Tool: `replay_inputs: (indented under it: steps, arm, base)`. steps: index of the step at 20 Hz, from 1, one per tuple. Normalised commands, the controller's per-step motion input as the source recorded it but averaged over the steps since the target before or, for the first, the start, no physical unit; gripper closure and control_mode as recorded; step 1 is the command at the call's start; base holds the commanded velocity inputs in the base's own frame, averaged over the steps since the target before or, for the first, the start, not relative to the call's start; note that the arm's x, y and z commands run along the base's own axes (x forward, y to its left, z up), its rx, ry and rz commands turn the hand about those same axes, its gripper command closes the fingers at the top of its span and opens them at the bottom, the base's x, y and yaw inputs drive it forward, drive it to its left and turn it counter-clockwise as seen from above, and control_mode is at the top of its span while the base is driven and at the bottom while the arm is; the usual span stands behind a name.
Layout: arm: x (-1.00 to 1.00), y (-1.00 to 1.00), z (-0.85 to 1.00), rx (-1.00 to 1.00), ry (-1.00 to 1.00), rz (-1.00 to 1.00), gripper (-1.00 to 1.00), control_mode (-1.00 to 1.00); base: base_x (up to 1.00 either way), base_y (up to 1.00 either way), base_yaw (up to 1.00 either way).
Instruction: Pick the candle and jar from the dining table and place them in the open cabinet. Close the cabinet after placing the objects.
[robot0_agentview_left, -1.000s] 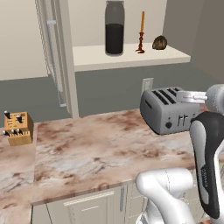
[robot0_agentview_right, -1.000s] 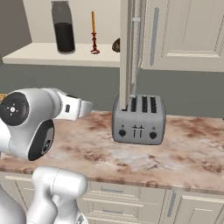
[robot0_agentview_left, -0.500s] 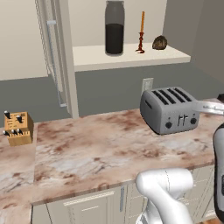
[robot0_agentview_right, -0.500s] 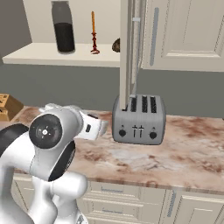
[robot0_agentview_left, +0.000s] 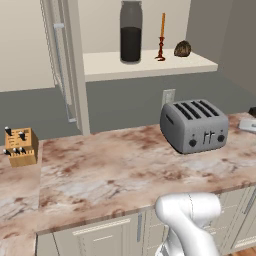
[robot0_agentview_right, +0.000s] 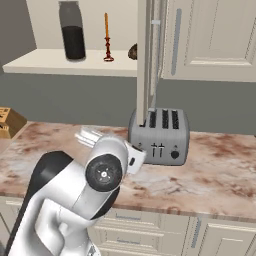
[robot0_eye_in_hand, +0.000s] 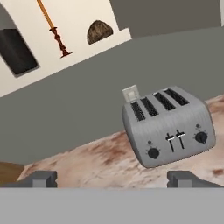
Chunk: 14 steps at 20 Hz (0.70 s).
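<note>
The dark grey jar (robot0_agentview_left: 130, 32) (robot0_agentview_right: 73, 31) (robot0_eye_in_hand: 15, 50) stands upright on the pale shelf (robot0_agentview_left: 145, 66) of the cabinet. The thin orange candle (robot0_agentview_left: 161, 35) (robot0_agentview_right: 106, 36) (robot0_eye_in_hand: 52, 28) stands just right of it on its red-brown holder. The cabinet door (robot0_agentview_left: 62, 65) (robot0_agentview_right: 149, 55) hangs open, seen edge-on. My gripper (robot0_eye_in_hand: 114, 179) is open with nothing between its fingertips (robot0_eye_in_hand: 43, 178). It hovers low over the marble dining table (robot0_agentview_left: 115, 170), well below the shelf, and looks towards the toaster. In the right base view the hand (robot0_agentview_right: 87, 136) pokes out behind my elbow.
A silver toaster (robot0_agentview_left: 195, 125) (robot0_agentview_right: 160, 135) (robot0_eye_in_hand: 168, 127) sits on the marble under the shelf, in front of a wall socket (robot0_agentview_left: 168, 95). A dark brown lump (robot0_agentview_left: 182, 48) (robot0_eye_in_hand: 99, 31) lies right of the candle. A knife block (robot0_agentview_left: 20, 146) stands far left.
My arm has swung: its upper part has left the right side of the left base view and moved towards the middle of the right base view. Jar, candle and door have not moved.
</note>
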Motion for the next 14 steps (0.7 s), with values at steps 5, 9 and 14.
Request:
replay_inputs:
  steps: [5, 9, 14]
  arm:
    - [0.68, -0.3, -0.01, 0.04, 0.01, 0.0, -1.0, -1.0]
    - [0.5, -0.46, -0.05, 0.02, 0.0, 0.04, -1.0, -1.0]
    - [0.04, -0.38, -0.23, 0.05, -0.13, 0.08, -1.0, -1.0]
  base:
    - [0.0, 0.0, 0.0]
    - [0.0, 0.0, 0.0]
    - [0.0, 0.0, 0.0]
